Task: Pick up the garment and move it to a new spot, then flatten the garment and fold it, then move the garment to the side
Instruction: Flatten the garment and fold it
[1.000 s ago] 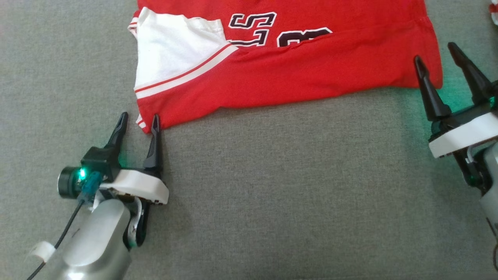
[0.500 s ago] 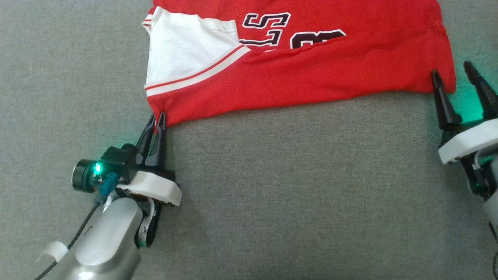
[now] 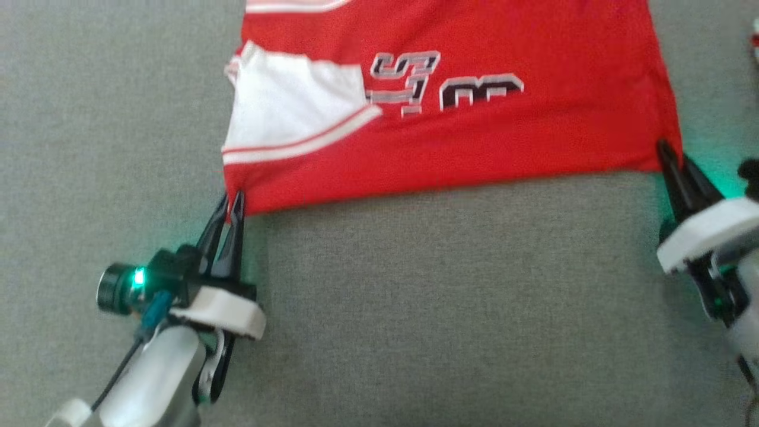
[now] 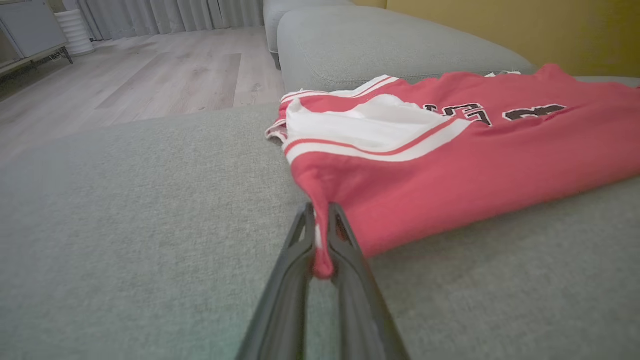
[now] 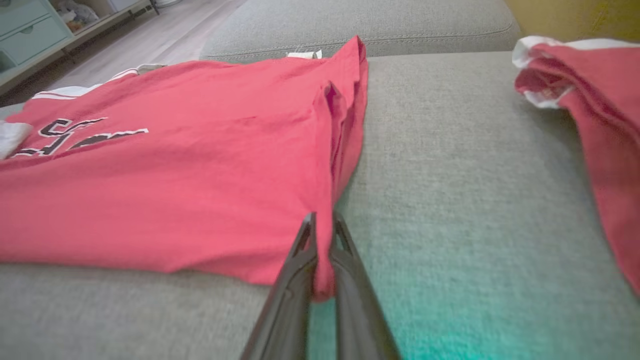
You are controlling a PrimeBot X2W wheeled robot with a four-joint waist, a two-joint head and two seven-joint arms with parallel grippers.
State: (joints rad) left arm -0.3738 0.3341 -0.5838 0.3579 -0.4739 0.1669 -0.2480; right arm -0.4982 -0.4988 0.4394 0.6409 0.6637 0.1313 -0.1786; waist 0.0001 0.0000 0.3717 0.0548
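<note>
My left pincer [image 3: 232, 198] is pressed together on the near left corner of the red shirt [image 3: 462, 142] (its white sleeve panel [image 3: 284, 112] sits just above), which lies spread on the grey couch cushion [image 3: 445, 308]. My right pincer [image 3: 665, 151] pinches the shirt's near right corner. Another red garment [image 5: 600, 90] lies apart, farther right.

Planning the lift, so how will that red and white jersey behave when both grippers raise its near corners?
Probably floppy: the red and white jersey bunches into thin pinches where the left gripper and right gripper clamp its corners. The span between would likely sag. It looks light, lying thin on the grey cushion.
</note>
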